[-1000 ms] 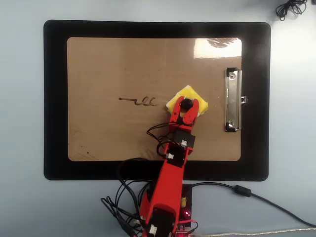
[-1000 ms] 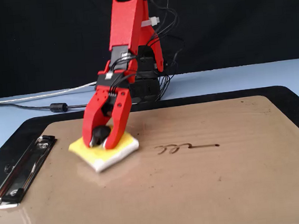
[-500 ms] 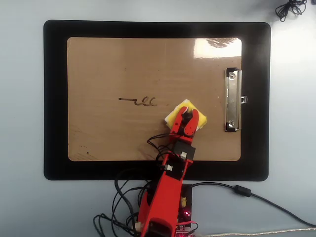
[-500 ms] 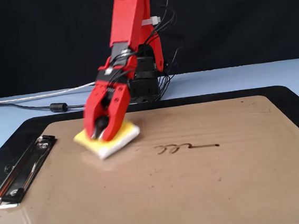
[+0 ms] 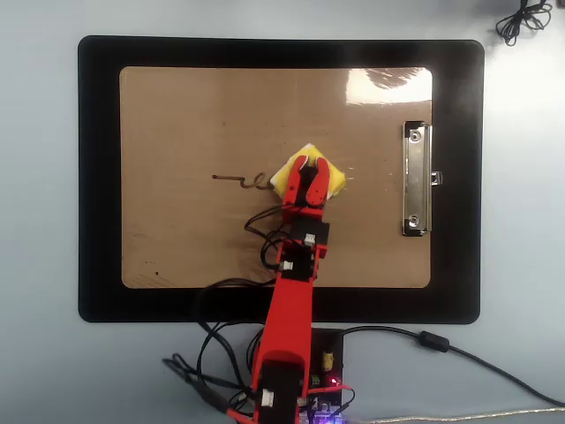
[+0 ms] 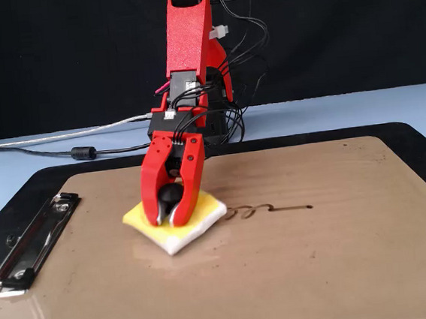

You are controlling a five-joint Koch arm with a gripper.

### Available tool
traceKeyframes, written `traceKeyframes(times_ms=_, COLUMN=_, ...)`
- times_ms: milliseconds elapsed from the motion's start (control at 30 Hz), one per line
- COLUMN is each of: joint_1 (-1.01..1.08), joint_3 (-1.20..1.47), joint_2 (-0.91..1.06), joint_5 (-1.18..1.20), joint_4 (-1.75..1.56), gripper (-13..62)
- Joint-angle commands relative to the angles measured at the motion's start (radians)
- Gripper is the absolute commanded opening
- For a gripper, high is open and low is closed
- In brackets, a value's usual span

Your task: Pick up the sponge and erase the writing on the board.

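1 sponge now at writing

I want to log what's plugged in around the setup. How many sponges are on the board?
1. The sponge sits on the board, held by its knob in the gripper, right beside the writing. None seems hidden.

Board: tan-brown, smooth and glossy, mirroring light along its near edge in the fixed view and at one corner in the overhead view. Clip: bright silver metal, polished. Mat: black, matt. Sponge: yellow upper face, white edges, soft foam look, with a shiny black knob. Gripper: red plastic with a smooth, slight sheen. Worktop: pale blue, matt. Cables: black, rubbery sheath.
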Motion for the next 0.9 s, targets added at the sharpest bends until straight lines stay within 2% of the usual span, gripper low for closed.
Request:
traceKeyframes(times_ms=0, joint_1=-0.023, joint_3=0.094, joint_2=0.114, joint_5=-0.063, joint_4=0.008, gripper=-7.8)
traceKeyframes(times_ms=67, joint_1=-0.051, joint_3=0.161, joint_2=0.187, joint_5=-0.1, joint_4=0.005, gripper=-7.8)
traceKeyframes(times_ms=133, joint_1=-0.063, joint_3=0.16, joint_2=0.181, joint_5=-0.104, joint_4=0.005, gripper=-7.8)
traceKeyframes(times_ms=300, joint_1=-0.078, joint_3=-0.071, joint_2=-0.072, joint_5=-0.107, joint_4=0.002, gripper=-7.9)
traceKeyframes(times_ms=400, joint_1=-0.08, joint_3=-0.097, joint_2=-0.107, joint_5=-0.107, joint_4=-0.012, gripper=-7.8)
traceKeyframes(times_ms=467, joint_1=-0.08, joint_3=0.009, joint_2=-0.025, joint_5=-0.107, joint_4=-0.017, gripper=-7.8)
traceKeyframes(times_ms=600, joint_1=-0.083, joint_3=0.284, joint_2=0.278, joint_5=-0.106, joint_4=-0.011, gripper=-7.8)
traceKeyframes(times_ms=667, joint_1=-0.089, joint_3=0.311, joint_2=0.328, joint_5=-0.107, joint_4=-0.011, gripper=-7.9)
traceKeyframes(times_ms=733, joint_1=-0.112, joint_3=0.265, joint_2=0.219, joint_5=-0.11, joint_4=-0.026, gripper=-7.9)
traceKeyframes(times_ms=867, joint_1=-0.129, joint_3=-0.055, joint_2=-0.106, joint_5=-0.11, joint_4=-0.069, gripper=-7.8)
